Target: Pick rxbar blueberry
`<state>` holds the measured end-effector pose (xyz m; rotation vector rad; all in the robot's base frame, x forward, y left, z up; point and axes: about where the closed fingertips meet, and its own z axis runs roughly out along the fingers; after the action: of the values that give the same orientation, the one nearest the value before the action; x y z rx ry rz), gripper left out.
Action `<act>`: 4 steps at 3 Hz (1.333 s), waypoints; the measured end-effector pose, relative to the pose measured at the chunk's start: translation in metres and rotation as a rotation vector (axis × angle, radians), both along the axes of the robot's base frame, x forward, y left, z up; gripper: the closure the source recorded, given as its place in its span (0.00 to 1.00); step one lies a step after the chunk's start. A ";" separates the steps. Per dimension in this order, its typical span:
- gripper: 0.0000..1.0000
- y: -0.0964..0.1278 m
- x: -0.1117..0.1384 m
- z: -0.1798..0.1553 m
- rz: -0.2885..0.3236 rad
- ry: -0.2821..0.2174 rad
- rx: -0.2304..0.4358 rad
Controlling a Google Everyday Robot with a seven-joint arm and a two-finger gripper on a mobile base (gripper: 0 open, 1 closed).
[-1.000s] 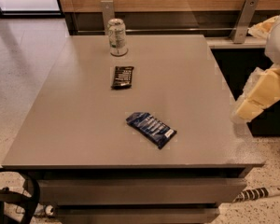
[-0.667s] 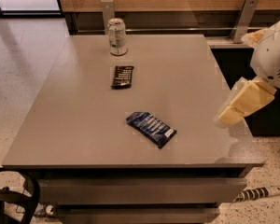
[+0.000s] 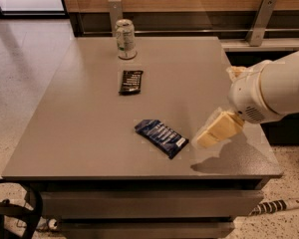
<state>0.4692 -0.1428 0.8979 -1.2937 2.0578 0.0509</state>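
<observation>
The rxbar blueberry (image 3: 162, 137) lies flat near the front middle of the grey table (image 3: 84, 118), a dark blue wrapper with white lettering, set diagonally. My gripper (image 3: 209, 136) comes in from the right on a white arm (image 3: 269, 91). Its cream-coloured fingers hang just above the table, a short way right of the blue bar and not touching it. It holds nothing.
A black-wrapped bar (image 3: 131, 81) lies further back on the table. A silver drink can (image 3: 125, 39) stands upright near the back edge. A wooden wall with metal brackets (image 3: 259, 21) runs behind. The floor drops away on the left and front.
My arm and gripper have moved left over the table, from beyond the right edge towards the blue bar. The bars and can have not moved.
</observation>
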 end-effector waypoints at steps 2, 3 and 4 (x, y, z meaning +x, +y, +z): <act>0.00 0.008 0.001 -0.027 0.011 0.027 0.075; 0.00 0.021 -0.001 -0.043 0.027 0.016 0.155; 0.00 0.035 -0.004 -0.059 0.036 -0.009 0.261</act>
<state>0.4650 -0.1075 0.8390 -1.1661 1.9452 0.3186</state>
